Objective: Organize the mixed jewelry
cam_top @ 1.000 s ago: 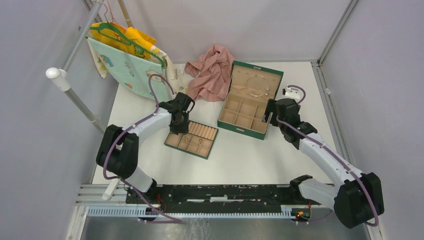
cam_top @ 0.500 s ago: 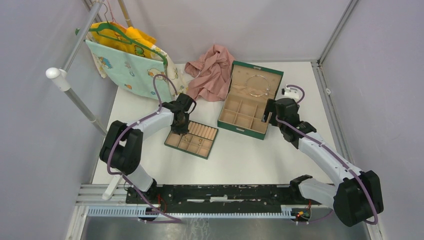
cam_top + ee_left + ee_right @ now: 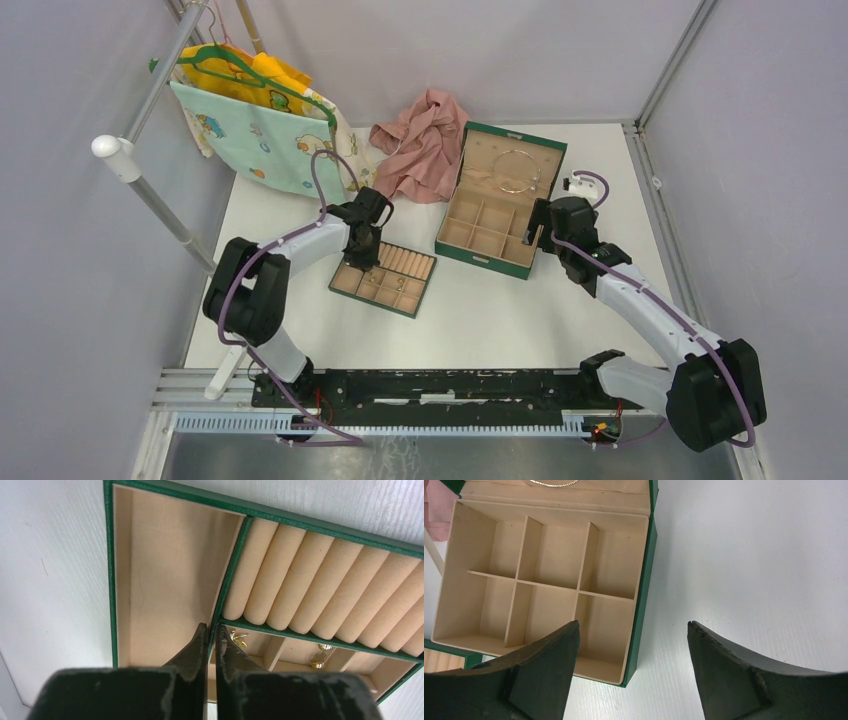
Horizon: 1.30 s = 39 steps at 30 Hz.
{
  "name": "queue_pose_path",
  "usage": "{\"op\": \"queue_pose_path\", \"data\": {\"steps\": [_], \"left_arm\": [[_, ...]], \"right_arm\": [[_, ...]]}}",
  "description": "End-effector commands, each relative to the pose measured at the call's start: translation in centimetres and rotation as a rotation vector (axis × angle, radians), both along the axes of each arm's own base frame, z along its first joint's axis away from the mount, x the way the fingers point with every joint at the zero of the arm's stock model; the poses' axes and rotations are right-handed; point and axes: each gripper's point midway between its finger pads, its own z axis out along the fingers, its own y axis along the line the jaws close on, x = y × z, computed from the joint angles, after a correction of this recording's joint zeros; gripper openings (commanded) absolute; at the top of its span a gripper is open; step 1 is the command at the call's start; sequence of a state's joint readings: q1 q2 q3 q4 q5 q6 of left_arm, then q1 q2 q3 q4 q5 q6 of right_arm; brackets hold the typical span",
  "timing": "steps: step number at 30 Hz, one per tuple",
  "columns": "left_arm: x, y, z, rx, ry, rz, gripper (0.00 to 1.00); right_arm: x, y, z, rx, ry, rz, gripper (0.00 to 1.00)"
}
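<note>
Left wrist view: gold pieces (image 3: 239, 637) lie in the tan tray's (image 3: 165, 580) near small compartments, beside the left claw (image 3: 211, 630), pinched shut on the tray's green divider. The silvery wire loop (image 3: 552, 484) rests in the green box (image 3: 642, 595) lid; the right claw (image 3: 633, 624) gapes wide, holding nothing.

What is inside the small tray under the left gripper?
A few small gold pieces sit in its small compartments; the ring rolls and long compartment look bare. The left gripper covers the far left part.
</note>
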<state>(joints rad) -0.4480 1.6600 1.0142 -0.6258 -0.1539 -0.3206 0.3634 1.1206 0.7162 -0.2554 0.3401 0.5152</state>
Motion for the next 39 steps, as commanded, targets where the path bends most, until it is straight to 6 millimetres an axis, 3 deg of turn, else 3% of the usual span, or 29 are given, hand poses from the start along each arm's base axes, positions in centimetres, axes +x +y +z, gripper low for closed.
{"op": "queue_pose_path", "data": {"steps": [1,11,18,27,34,39], "left_arm": [[1.9,0.2,0.5,0.020,-0.049,-0.028,0.02],[3.0,-1.1,6.3,-0.041,-0.106,-0.054,0.02],[1.6,-1.5,10.5,-0.093,-0.114,-0.114,0.02],[0.9,-2.2,12.0,-0.149,-0.120,-0.134,0.02],[1.8,-5.4,14.3,-0.262,-0.132,-0.146,0.02],[2.0,-9.6,14.8,-0.277,-0.133,-0.177,0.02]], "right_arm": [[0.5,0.1,0.7,0.024,-0.035,-0.018,0.84],[0.5,0.0,0.9,0.016,-0.036,-0.015,0.84],[0.3,-0.1,0.7,0.007,-0.028,-0.010,0.84],[-0.2,-0.3,0.6,0.005,-0.027,-0.011,0.84],[-0.7,-2.1,1.7,-0.039,-0.052,-0.075,0.84],[-1.3,-4.3,3.2,-0.053,-0.076,-0.173,0.84]]}}
